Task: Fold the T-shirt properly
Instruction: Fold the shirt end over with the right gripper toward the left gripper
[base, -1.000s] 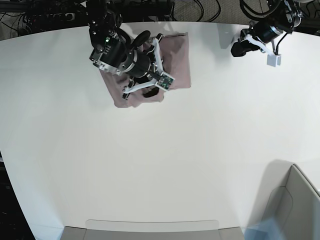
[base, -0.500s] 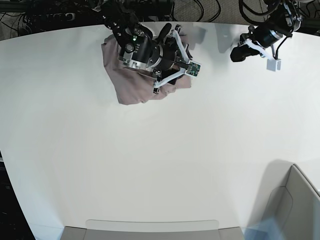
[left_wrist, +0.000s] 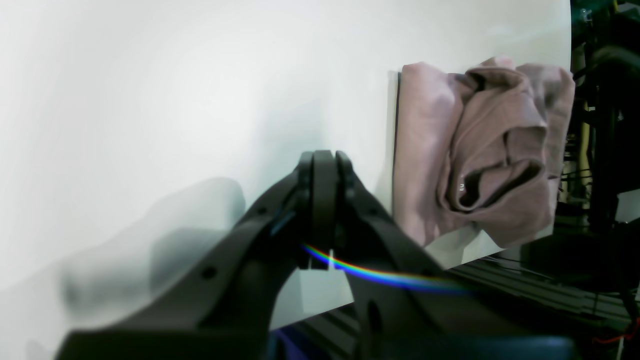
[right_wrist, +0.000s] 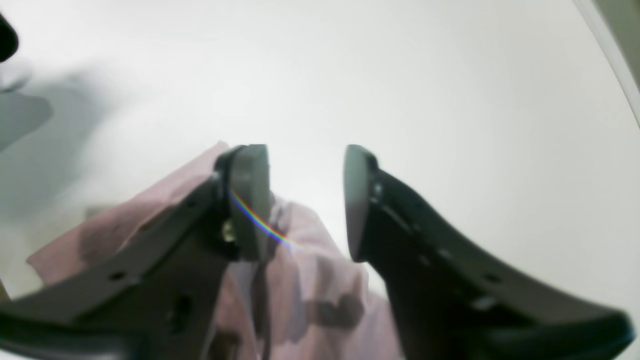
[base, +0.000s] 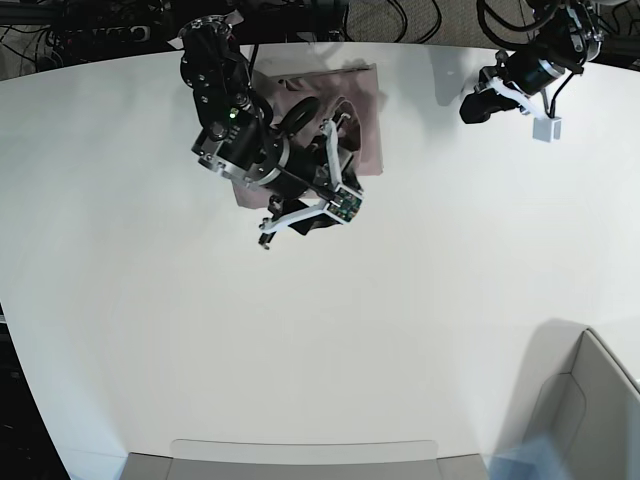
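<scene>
The T-shirt (base: 362, 110) lies at the far edge of the worktop (base: 400, 330), close to the back rim. It is already bunched into a small pink pile, not spread out flat. From the left wrist view the T-shirt (left_wrist: 480, 150) looks folded over itself, with a smooth flat part on one side and a lumpy, rolled part with deep creases on the other. So some folding seems done, but the pile is not neat yet.

The right claw (right_wrist: 305, 200) hangs just over the near side of the T-shirt (right_wrist: 300, 280). Its two fingers stand wide apart and nothing is between them. In the base view the right arm covers much of the T-shirt, so only the far part, the right side and a bit of the near left edge of the cloth show there.

The left claw (left_wrist: 322, 210) is well away from the T-shirt, off to its side near the back rim of the worktop. Its fingers are pressed tight together and hold nothing.

I think the task is near its end. What looks left is to smooth the lumpy part so the T-shirt sits as a flat, tidy square. The loose rolled edge could flop open if nobody presses it down.
</scene>
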